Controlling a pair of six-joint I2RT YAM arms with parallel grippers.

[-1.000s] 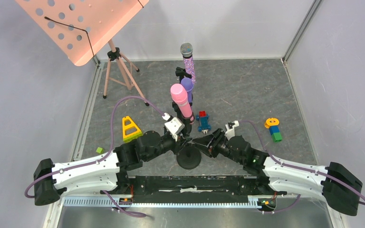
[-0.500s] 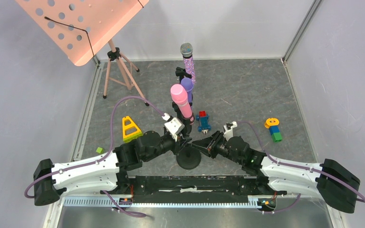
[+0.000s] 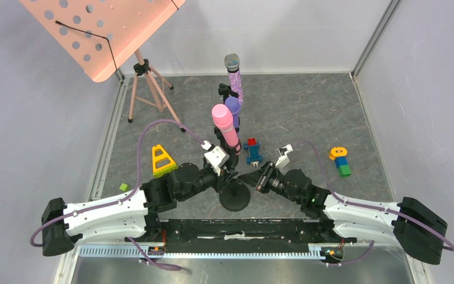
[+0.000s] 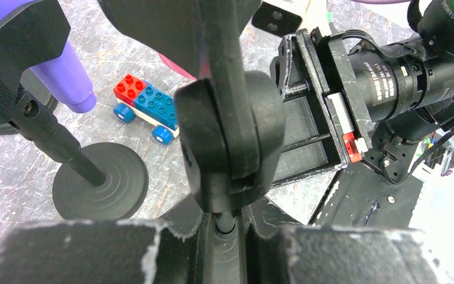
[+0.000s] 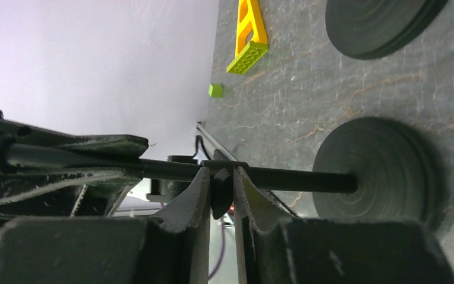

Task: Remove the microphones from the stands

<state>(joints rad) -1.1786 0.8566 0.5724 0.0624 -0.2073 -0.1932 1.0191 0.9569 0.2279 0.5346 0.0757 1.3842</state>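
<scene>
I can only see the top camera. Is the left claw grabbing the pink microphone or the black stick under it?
Observer: The stick. The left wrist camera shows the left gripper closed around the thin stand pole, just under the clip's round joint.
Child: What about the right claw?
Observer: Its wrist camera shows the right gripper nearly closed on the small knob on the same pole, between the left gripper and the round base.
</scene>
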